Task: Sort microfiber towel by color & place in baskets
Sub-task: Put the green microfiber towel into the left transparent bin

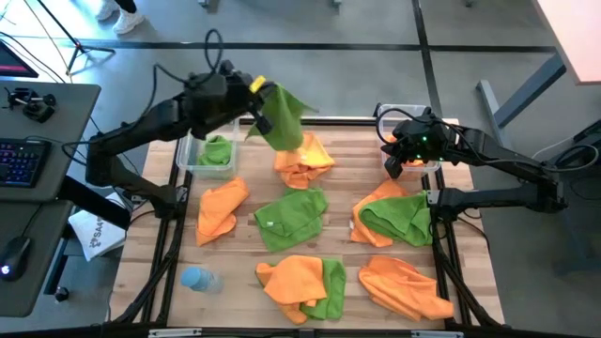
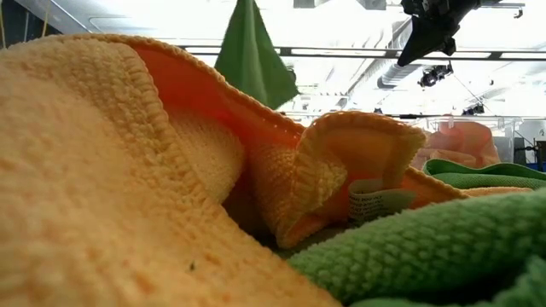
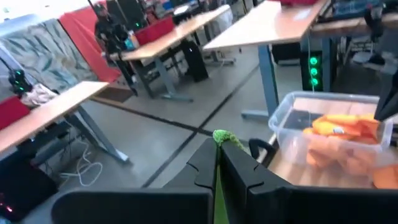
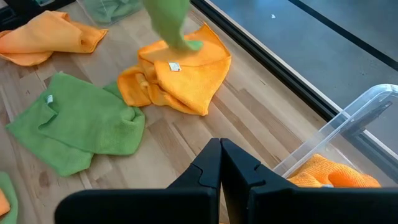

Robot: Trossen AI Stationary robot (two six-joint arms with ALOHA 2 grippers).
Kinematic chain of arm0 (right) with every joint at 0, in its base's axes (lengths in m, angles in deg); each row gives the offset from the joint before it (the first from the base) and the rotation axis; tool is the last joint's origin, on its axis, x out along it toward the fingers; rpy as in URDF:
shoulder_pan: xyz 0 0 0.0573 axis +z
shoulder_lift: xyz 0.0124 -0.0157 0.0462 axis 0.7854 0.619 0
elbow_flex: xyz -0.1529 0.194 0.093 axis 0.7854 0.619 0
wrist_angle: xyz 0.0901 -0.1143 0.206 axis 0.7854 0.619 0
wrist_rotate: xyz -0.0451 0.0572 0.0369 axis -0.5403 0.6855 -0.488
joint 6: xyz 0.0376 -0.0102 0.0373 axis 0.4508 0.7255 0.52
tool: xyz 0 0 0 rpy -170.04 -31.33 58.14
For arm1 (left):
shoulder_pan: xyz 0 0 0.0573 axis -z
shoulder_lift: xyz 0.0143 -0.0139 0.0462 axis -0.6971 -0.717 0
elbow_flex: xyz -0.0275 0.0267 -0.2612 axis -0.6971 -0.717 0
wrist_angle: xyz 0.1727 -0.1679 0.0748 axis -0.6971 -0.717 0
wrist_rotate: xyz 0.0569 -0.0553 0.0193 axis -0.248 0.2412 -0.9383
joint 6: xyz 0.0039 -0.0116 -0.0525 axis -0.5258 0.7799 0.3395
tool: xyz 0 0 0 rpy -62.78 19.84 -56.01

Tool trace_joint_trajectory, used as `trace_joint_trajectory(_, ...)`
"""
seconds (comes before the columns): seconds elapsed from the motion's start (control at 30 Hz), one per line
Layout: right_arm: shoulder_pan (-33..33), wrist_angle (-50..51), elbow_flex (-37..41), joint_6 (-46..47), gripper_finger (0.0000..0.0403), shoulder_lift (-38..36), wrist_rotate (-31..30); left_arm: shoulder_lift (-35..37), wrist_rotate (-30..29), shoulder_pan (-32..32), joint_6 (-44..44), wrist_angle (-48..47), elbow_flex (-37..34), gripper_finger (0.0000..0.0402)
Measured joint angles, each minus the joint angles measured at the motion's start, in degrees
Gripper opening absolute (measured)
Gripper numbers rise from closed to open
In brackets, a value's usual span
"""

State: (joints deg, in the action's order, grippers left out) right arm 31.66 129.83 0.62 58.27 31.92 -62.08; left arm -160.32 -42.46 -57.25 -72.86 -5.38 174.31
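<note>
My left gripper (image 1: 259,90) is raised over the far side of the table, between the two baskets, and is shut on a green towel (image 1: 282,119). That towel shows high up in the low view (image 2: 252,53). The left basket (image 1: 192,161) holds a green towel (image 1: 218,150). My right gripper (image 4: 220,155) is shut and empty. It hovers at the right basket (image 1: 434,165), which holds orange towels (image 4: 328,175). Several orange and green towels lie spread on the table, among them an orange one (image 1: 305,160) and a green one (image 1: 291,218). My left gripper pinches the green towel between its two fingers at a bunched top part, with a small green tuft (image 3: 225,137) sticking out past the fingertips. The towel is lifted clear of the table and hangs slack below the gripper, its lower end (image 1: 288,141) above the orange towel.
A pale blue bottle (image 1: 199,279) lies near the table's near left corner. A desk with a keyboard (image 1: 21,160) stands left of the table. In the low view an orange towel (image 2: 111,170) fills the foreground close to the camera. Bare wood shows between the towels.
</note>
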Motion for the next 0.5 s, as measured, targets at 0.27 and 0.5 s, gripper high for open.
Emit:
trace_joint_trajectory(0.27, 0.0, 0.0, 0.0, 0.0, 0.0, 0.0, 0.0, 2.2, -3.7, -0.1, -6.6, 7.0, 0.0, 0.0)
trace_joint_trajectory(0.5, 0.0, 0.0, 0.0, 0.0, 0.0, 0.0, 0.0, 4.0, -18.4, -0.1, -27.6, 17.7, 0.0, 0.0)
